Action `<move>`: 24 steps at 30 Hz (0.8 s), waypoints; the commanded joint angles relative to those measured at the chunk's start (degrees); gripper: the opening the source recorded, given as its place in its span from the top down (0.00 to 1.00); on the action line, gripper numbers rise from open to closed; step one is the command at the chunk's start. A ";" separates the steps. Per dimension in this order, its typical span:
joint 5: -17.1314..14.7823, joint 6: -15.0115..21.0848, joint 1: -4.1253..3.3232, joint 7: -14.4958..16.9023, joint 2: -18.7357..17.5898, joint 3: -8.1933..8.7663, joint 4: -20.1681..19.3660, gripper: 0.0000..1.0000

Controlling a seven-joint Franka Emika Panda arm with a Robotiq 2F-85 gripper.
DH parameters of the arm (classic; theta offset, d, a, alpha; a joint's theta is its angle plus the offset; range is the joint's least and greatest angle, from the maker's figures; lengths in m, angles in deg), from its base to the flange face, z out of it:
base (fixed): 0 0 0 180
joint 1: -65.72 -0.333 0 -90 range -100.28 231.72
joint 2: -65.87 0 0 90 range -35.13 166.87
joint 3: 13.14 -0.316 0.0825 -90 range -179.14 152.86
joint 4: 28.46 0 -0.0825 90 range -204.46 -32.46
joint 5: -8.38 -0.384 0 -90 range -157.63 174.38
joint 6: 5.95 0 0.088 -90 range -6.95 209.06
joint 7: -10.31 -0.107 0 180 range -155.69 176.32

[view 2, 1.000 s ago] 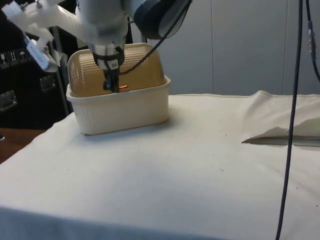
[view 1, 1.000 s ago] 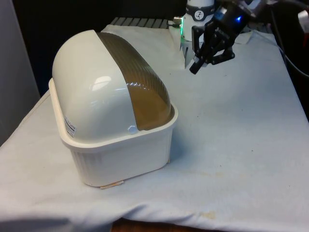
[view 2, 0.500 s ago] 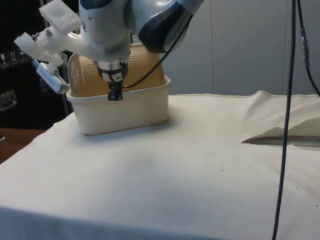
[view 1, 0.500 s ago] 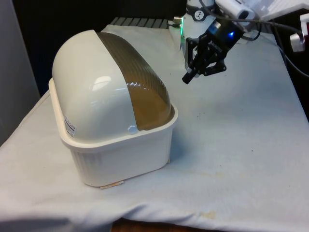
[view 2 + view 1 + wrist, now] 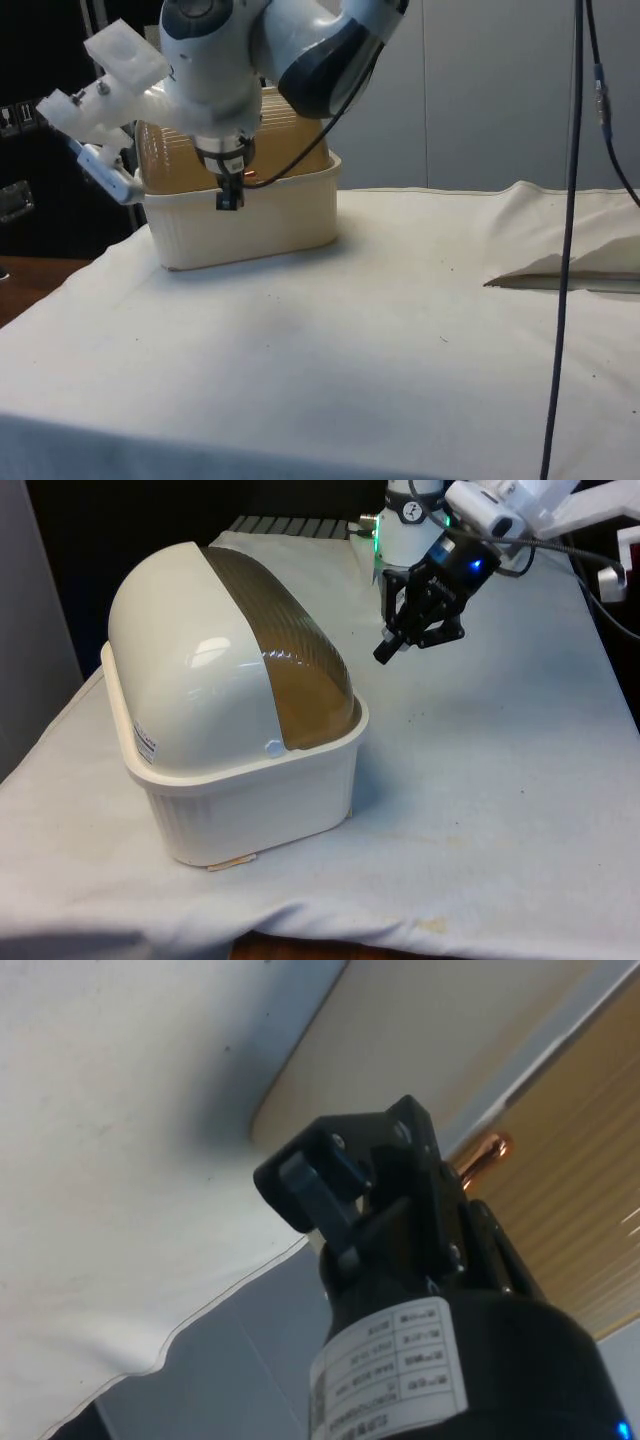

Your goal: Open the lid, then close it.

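Hovering my gripper point(image 5: 383, 652) beside the bread box point(image 5: 235, 780) near the table's far edge; fingers look together. Copper handle point(image 5: 478, 1157) sits just ahead; lid point(image 5: 285, 650) closed.

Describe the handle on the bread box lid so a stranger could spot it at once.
On the white cloth stands a cream plastic bread box with a ribbed amber roll-top lid. At that lid's lower edge, facing the arm, sits a small shiny copper handle, the only metallic part.
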 commanded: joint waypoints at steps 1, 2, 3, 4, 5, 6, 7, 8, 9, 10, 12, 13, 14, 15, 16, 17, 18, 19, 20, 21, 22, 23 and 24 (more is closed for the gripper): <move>1.32 1.15 0.00 -0.63 -0.29 0.23 0.29 1.00; 0.46 0.23 0.00 -0.23 -0.29 0.06 0.17 1.00; 1.78 1.38 0.06 -0.86 -0.52 0.29 0.34 1.00; 2.35 1.66 0.06 -1.09 -0.63 0.34 0.40 1.00; 2.81 1.95 0.06 -1.32 -0.74 0.40 0.40 1.00; 3.32 2.12 0.11 -1.43 -0.86 0.46 0.40 1.00; 4.18 2.58 0.17 -1.60 -0.97 0.52 0.29 1.00; 4.58 2.75 0.17 -1.60 -0.97 0.63 0.23 1.00; 4.87 2.86 0.17 -1.55 -0.92 0.69 0.11 1.00; 5.16 2.92 0.17 -1.49 -0.92 0.74 0.06 1.00; 4.47 2.01 0.06 -1.20 -1.03 0.63 0.17 1.00; 5.67 3.04 0.17 -1.49 -0.86 0.86 -0.17 1.00; 5.84 3.09 0.23 -1.49 -0.86 0.86 -0.29 1.00; 5.96 3.15 0.23 -1.49 -0.80 0.86 -0.40 1.00; 6.13 3.27 0.29 -1.43 -0.86 0.92 -0.46 1.00; 6.42 3.32 0.40 -1.38 -1.03 1.09 -0.46 1.00; 6.47 3.38 0.46 -1.38 -1.15 1.15 -0.46 1.00; 6.65 3.44 0.46 -1.38 -1.20 1.32 -0.46 1.00; 6.82 3.50 0.46 -1.32 -1.32 1.49 -0.46 1.00; 5.84 2.29 0.17 -1.15 -1.20 1.26 -0.40 1.00; 6.93 3.50 0.46 -1.32 -1.38 1.66 -0.46 1.00; 7.10 3.55 0.46 -1.26 -1.49 1.89 -0.46 1.00; 7.56 3.72 0.46 -1.20 -1.43 2.29 -0.52 1.00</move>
